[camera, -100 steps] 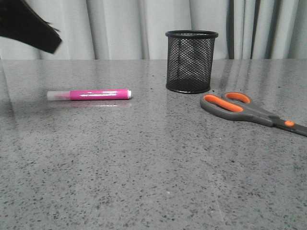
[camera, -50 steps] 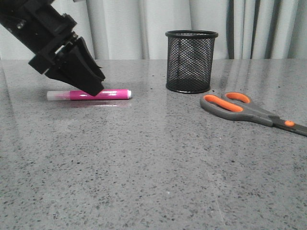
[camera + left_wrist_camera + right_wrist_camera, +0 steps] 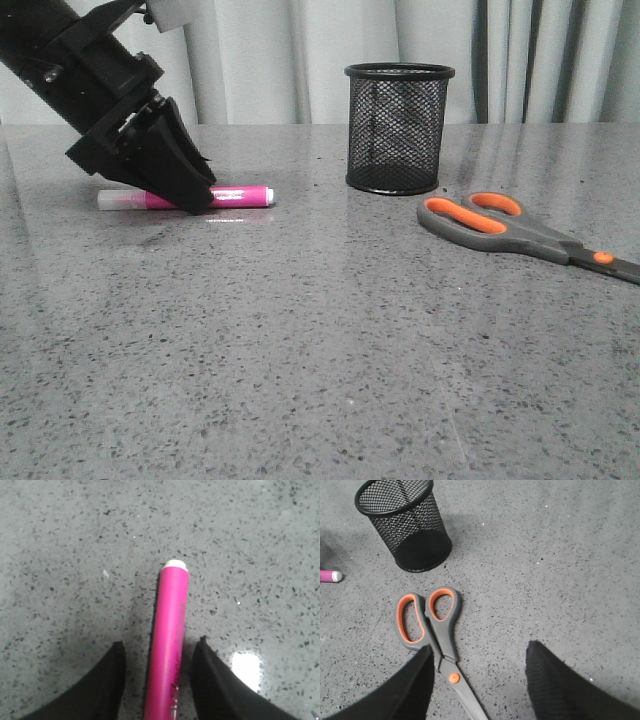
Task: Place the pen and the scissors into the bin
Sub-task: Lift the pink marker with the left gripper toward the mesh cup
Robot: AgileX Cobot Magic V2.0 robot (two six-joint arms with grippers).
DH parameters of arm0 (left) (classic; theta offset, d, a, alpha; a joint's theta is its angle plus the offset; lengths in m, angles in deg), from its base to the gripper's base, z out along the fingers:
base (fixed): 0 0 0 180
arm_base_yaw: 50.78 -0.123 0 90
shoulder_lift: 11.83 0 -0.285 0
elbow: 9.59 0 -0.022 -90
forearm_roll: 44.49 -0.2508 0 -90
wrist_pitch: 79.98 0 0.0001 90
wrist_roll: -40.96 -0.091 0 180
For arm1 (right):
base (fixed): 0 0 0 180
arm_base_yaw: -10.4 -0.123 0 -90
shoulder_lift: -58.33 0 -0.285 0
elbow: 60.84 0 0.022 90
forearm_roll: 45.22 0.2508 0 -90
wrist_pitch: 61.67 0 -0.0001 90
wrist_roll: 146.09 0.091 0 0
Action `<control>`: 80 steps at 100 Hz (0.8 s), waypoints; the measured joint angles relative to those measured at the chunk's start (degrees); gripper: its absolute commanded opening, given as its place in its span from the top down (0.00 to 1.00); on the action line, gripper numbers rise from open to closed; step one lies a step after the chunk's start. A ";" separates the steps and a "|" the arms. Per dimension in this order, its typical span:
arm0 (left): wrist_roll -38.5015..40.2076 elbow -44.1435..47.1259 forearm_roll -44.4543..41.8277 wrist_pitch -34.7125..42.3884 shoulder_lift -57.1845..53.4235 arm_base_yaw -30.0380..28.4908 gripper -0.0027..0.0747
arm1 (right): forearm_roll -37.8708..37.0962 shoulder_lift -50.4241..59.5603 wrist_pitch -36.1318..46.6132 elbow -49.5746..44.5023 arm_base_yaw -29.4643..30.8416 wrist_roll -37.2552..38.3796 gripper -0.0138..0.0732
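Observation:
The magenta pen [image 3: 240, 195] lies flat on the table, left of the bin. My left gripper [image 3: 192, 203] is down at its middle. In the left wrist view the pen [image 3: 170, 630] runs between the two fingers of the left gripper [image 3: 160, 641], which is open, with a small gap on each side. The black mesh bin [image 3: 399, 128] stands upright at the back centre. The scissors [image 3: 510, 228] lie flat to its right. My right gripper [image 3: 480, 646] hovers open above the scissors [image 3: 432, 625], whose pivot is near one fingertip; it is out of the front view.
The grey speckled table [image 3: 320, 350] runs to a curtain at the back. The right wrist view also holds the bin [image 3: 402, 522] and the pen's white end [image 3: 331, 576] at the frame's edge.
My left arm came in from the upper left and dropped to the pen, its fingers now astride the barrel. Pen, scissors and bin have not moved.

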 measured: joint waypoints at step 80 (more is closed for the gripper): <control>14.24 -16.88 23.17 -6.55 -3.34 2.56 0.99 | 0.00 0.00 0.00 0.00 0.00 -0.13 0.42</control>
